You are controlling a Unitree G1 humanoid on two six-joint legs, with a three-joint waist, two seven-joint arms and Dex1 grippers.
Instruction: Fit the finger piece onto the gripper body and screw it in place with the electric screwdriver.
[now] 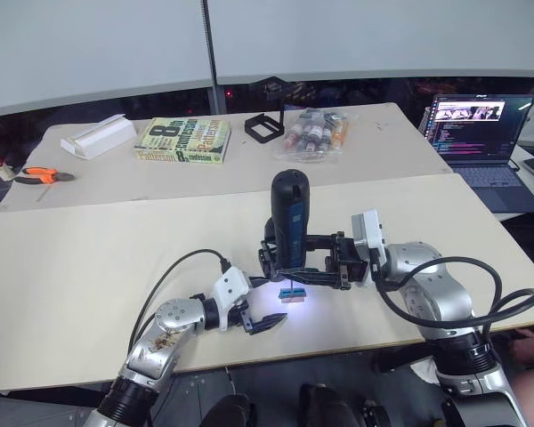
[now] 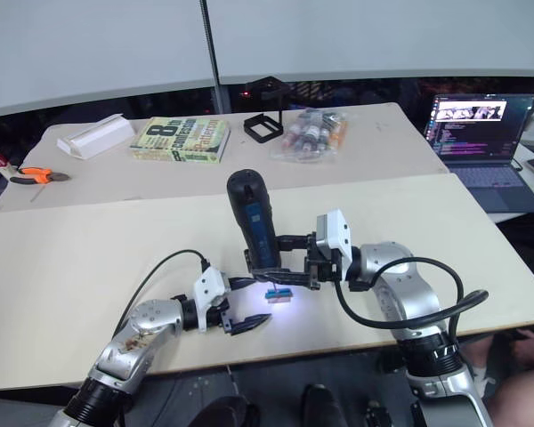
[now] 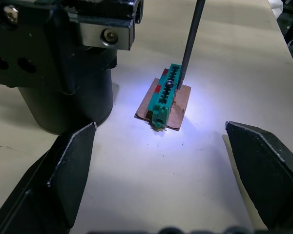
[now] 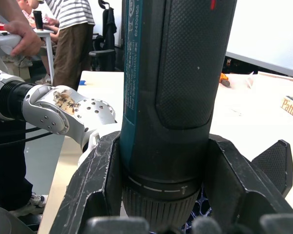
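From the left eye view, the right gripper (image 1: 313,267) has its black fingers closed around the lower barrel of the electric screwdriver (image 1: 291,215). The tool stands nearly upright on its long axis, rounded cap up and slightly away from the robot, blue side strip facing the camera, nose pointing down at the bench (image 1: 89,258). Directly under those fingers sits a small green-and-tan block (image 1: 293,294) in a pool of bluish light. The left gripper (image 1: 265,325) lies low on the bench just to the left of the block, fingers spread apart and holding nothing.

From the right eye view, beyond both grippers on the far bench — well apart from them — lie a yellow book (image 2: 182,139), a white box (image 2: 96,135), orange-handled pliers (image 2: 34,176), a black square frame (image 2: 263,126) and a clear bag of small bottles (image 2: 315,133). An open laptop (image 2: 481,142) stands far off to the right arm's side.

From the left wrist view, the two left fingers (image 3: 68,165) are wide open with the green block between and ahead of them. The thin metal bit (image 3: 189,41) comes down steeply onto the block's top.

From the right wrist view, the right fingers (image 4: 100,175) clamp the screwdriver's collar from both sides. A person (image 4: 68,44) in a striped shirt stands in the background.
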